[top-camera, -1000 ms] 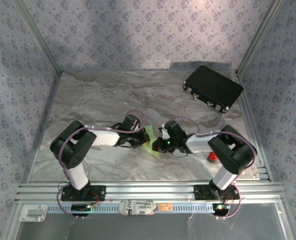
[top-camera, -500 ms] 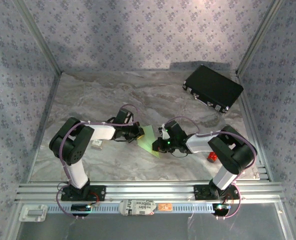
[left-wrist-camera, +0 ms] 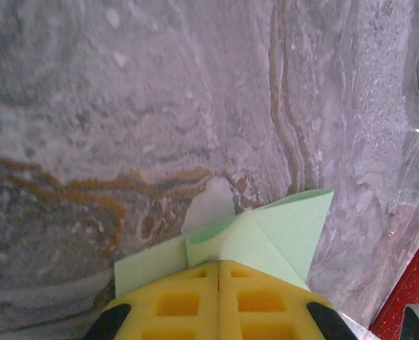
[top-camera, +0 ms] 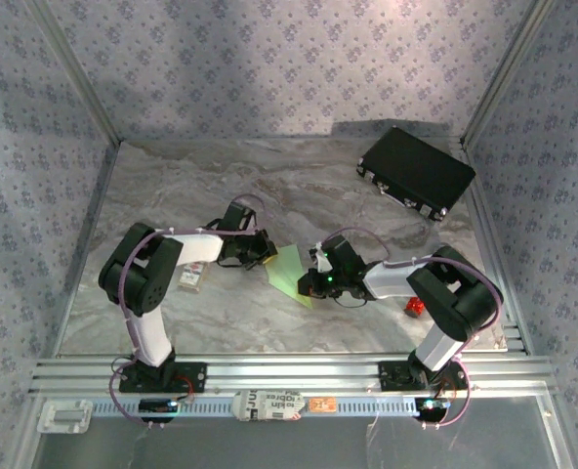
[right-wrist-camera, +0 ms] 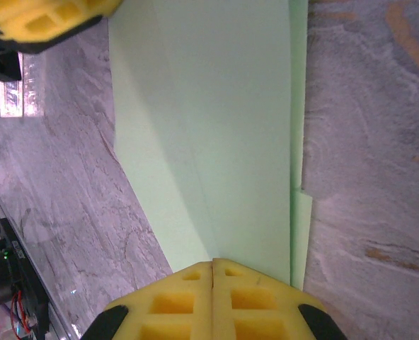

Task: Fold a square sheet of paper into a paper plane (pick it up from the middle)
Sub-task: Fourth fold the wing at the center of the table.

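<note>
**A:** From above, where is the square sheet of paper (top-camera: 289,272)?

**B:** It lies on the bench (top-camera: 191,195), already partly folded. The black case (top-camera: 416,174) sits well apart from the sheet, far and to the right. The left hand (top-camera: 267,258) meets the sheet at its far left corner, and the right hand (top-camera: 311,283) meets it at its near right edge.

**A:** What about the left wrist view?

**B:** The left hand (left-wrist-camera: 219,297) has its yellow pads pressed together. The sheet (left-wrist-camera: 280,227) fans out right from their tips, with overlapping flaps and a small curl. I read that as the shut fingertips sliding over the sheet to press the crease, though the pads hide the contact itself.

**A:** And the right wrist view?

**B:** It looks much the same. The right hand (right-wrist-camera: 213,301) is closed with its pads flush, clamped on the sheet (right-wrist-camera: 216,127). The sheet runs straight out from between the pads with a long crease down it. At the sheet's opposite end, the left hand's fingers (right-wrist-camera: 47,18) touch its corner.

**A:** So how should this step be done well?

**B:** My guess is that the right hand is holding the sheet still while the left hand rubs along the fold. The right hand should keep still as the left hand slides, so the paper stays lightly taut, neither slack nor stretched, because thin paper tears at a pinch. The edges should line up before anything is pressed flat, and the right hand should let go only afterwards.
</note>
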Available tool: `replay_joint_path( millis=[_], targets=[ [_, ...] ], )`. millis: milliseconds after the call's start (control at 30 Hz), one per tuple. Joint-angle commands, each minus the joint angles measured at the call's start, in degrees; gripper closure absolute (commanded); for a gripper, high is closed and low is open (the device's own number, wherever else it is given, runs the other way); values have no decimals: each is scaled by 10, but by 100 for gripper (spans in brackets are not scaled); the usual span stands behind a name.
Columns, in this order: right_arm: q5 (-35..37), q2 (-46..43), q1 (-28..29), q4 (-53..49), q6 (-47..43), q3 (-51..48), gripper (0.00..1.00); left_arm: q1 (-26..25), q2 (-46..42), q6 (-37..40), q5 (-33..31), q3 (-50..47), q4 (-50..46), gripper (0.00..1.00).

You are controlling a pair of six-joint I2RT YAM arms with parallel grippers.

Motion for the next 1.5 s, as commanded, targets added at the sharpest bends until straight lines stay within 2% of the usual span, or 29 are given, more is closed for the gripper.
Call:
replay_joint_path(
  millis=[0, 467, 700, 800, 933, 1133, 1267, 1467],
  targets=[
    [10, 10, -2, -113, -12, -29, 100, 27, 23, 29, -72, 23, -31, 94],
    [8, 10, -8, -102, -13, -35, 100, 40, 34, 96, -99, 72, -94, 94],
    [6, 15, -8, -99, -13, -31, 100, 37, -18, 103, -90, 87, -107, 90],
    [7, 17, -9, -98, -12, -29, 100, 25, -50, 98, -84, 85, -105, 88],
    [8, 18, -9, -97, -8, -27, 100, -20, -71, 81, -61, 66, -79, 88],
    [11, 12, -8, -96, -4, -31, 100, -95, -35, 43, -32, 34, -19, 90],
    [9, 7, -9, -91, -1, -32, 100, -97, -8, 24, -33, 3, 11, 92],
    [1, -13, -9, -88, 2, -27, 100, -84, 17, 41, -55, -20, 12, 92]
  ],
)
